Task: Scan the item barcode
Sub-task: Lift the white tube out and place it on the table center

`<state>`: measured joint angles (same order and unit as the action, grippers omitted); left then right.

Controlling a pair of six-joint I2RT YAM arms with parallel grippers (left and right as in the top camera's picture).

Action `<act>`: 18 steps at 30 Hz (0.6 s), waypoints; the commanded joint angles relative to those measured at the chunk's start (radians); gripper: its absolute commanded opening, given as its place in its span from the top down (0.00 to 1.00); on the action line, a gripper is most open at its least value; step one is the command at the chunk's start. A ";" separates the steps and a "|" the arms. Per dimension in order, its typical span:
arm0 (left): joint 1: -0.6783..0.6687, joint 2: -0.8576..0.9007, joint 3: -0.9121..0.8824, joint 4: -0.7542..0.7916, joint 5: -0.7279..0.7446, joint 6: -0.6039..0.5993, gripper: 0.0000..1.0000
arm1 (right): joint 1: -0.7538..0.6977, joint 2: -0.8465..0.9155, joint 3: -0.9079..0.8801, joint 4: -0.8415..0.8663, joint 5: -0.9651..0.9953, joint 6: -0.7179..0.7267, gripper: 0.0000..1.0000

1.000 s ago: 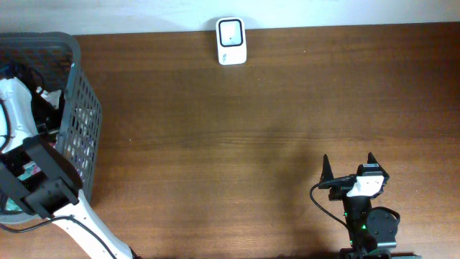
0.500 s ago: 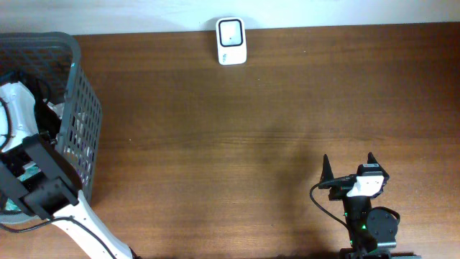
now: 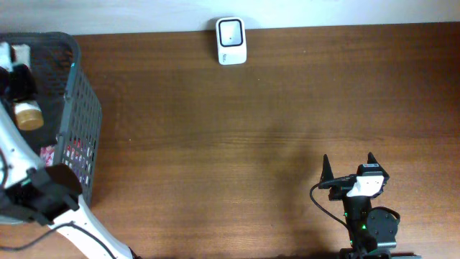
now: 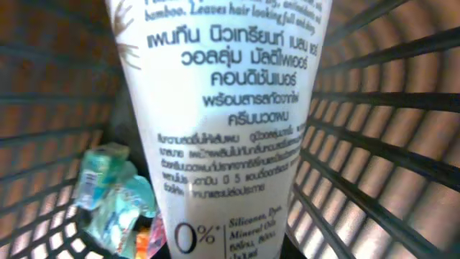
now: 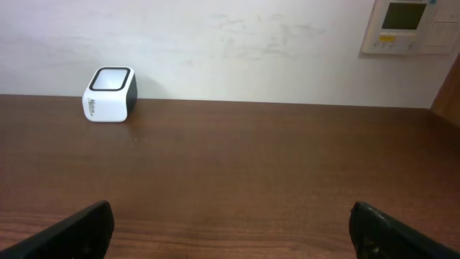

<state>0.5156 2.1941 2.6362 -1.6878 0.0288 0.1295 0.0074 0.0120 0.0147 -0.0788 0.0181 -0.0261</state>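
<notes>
Now left gripper (image 3: 19,88) pinches white tube (image 4: 223,129) inside basket (image 3: 80,122); right gripper (image 5: 231,226) spread.

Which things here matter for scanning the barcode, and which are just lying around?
For the job:
tube
scanner

Lying about:
basket
sachets
wall panel
</notes>
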 commanded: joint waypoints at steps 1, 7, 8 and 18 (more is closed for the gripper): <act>0.004 -0.200 0.088 0.018 0.021 -0.046 0.95 | 0.005 -0.008 -0.009 -0.003 0.002 0.004 0.01; 0.003 -0.395 0.095 0.173 0.532 -0.153 0.98 | 0.005 -0.008 -0.009 -0.003 0.002 0.004 0.01; -0.002 -0.399 0.095 0.188 0.637 -0.153 0.98 | 0.005 -0.008 -0.009 -0.003 0.002 0.004 0.01; -0.423 -0.294 0.093 0.174 0.609 -0.153 0.98 | 0.005 -0.008 -0.009 -0.003 0.002 0.004 0.01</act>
<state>0.2268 1.8584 2.7266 -1.5078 0.7464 -0.0204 0.0074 0.0120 0.0147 -0.0788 0.0181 -0.0261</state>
